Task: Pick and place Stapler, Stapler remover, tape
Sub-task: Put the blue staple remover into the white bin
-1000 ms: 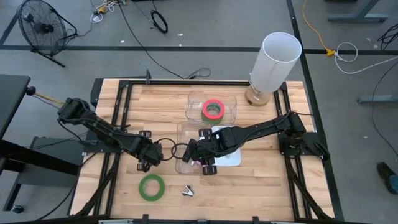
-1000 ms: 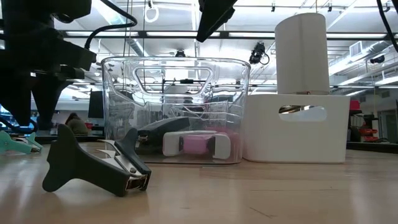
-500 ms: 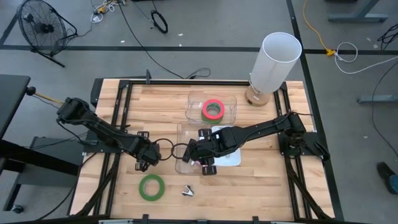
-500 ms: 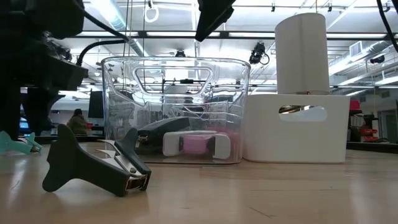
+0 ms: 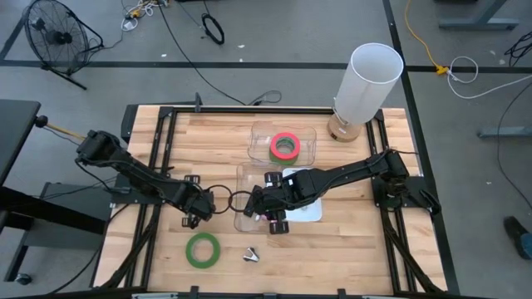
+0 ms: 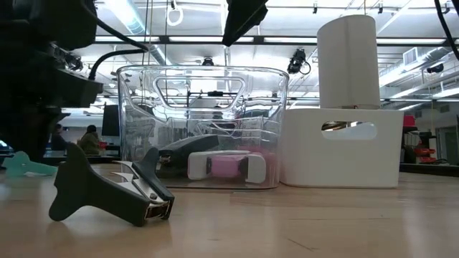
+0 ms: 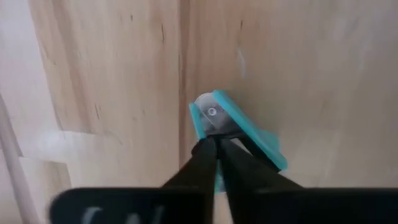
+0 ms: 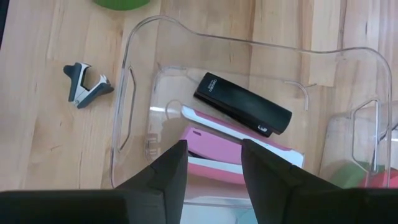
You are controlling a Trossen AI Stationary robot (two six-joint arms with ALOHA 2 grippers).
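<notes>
My left gripper (image 5: 197, 214) stands shut over a teal staple remover (image 7: 214, 118) that lies on the wood left of the near clear bin (image 5: 245, 178); the remover (image 6: 25, 166) also shows low at the left of the low view. My right gripper (image 8: 214, 171) hovers open above that bin (image 8: 143, 28), holding nothing. Inside lie a black stapler (image 8: 242, 106) and a pink-and-white stapler (image 8: 236, 155). A dark staple remover (image 5: 249, 255) and a green tape ring (image 5: 202, 249) lie near the front edge. A red-pink tape ring (image 5: 285, 146) sits in the far clear bin. My left gripper comes down on the teal staple remover from above, fingers pointing down. The two fingertips (image 7: 202, 152) meet over its middle, just behind the metal pivot (image 7: 211, 113), with teal showing between and beside them. The remover lies on the table; one teal wing (image 7: 267, 152) sticks out sideways.
A white handled bin (image 6: 337, 147) stands right of the near clear bin. A tall white cylinder (image 5: 370, 79) rises at the far right corner. Black frame rails run along the table's left and right sides. Bare wood lies along the front right.
In the low view my left arm has shifted a little toward the table's left edge, uncovering more of the teal staple remover, which stays on the wood. My right gripper and the bins have kept still.
</notes>
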